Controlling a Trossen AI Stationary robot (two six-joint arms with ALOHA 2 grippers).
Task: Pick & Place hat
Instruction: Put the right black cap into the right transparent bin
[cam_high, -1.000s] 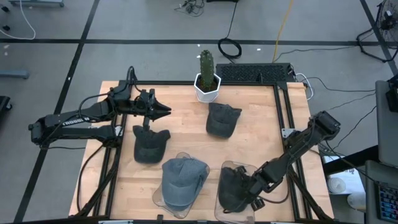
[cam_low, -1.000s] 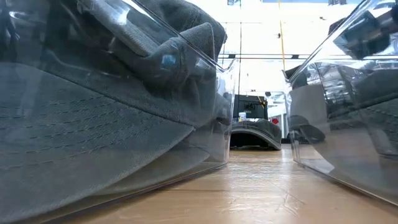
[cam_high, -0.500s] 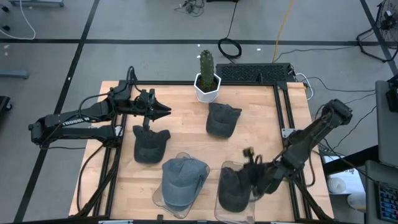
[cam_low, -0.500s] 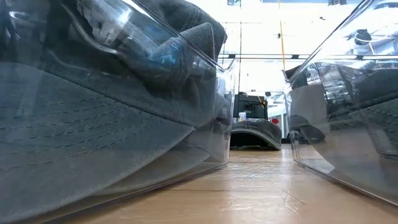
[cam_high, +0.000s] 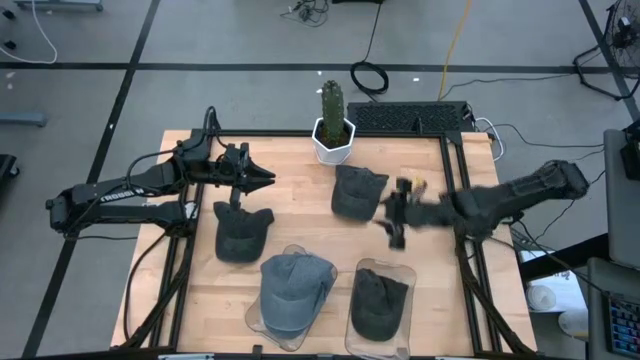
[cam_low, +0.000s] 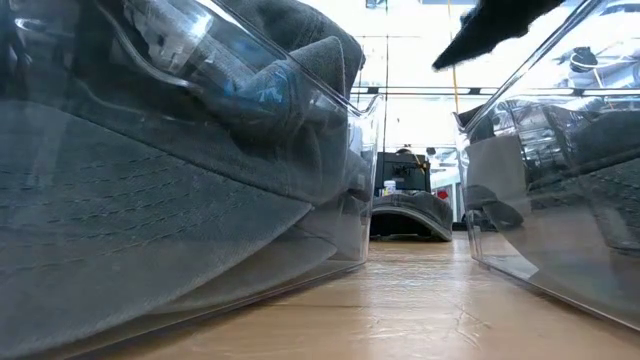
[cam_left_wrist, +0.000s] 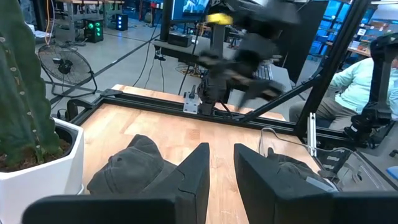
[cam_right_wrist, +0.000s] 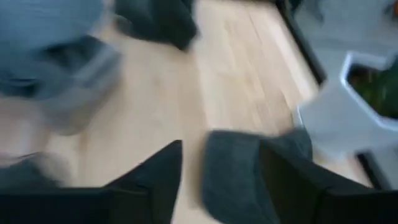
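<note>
Now the right gripper (cam_high: 392, 222) is over the table (cam_high: 300, 175), just right of the far hat (cam_high: 357, 192), with its fingers apart and holding nothing. Another hat (cam_high: 379, 300) lies in the near right clear bin (cam_high: 354, 328), and the left gripper (cam_high: 262, 177) waits far left, open and empty, beyond a third hat (cam_high: 241, 231)

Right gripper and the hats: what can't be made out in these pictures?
- Right gripper: motion-blurred in the high view, so finger state unreadable.
- Hat in right bin: in the low view, distorted behind the clear wall.
- Far hat: low view shows only a sliver between bins.
</note>
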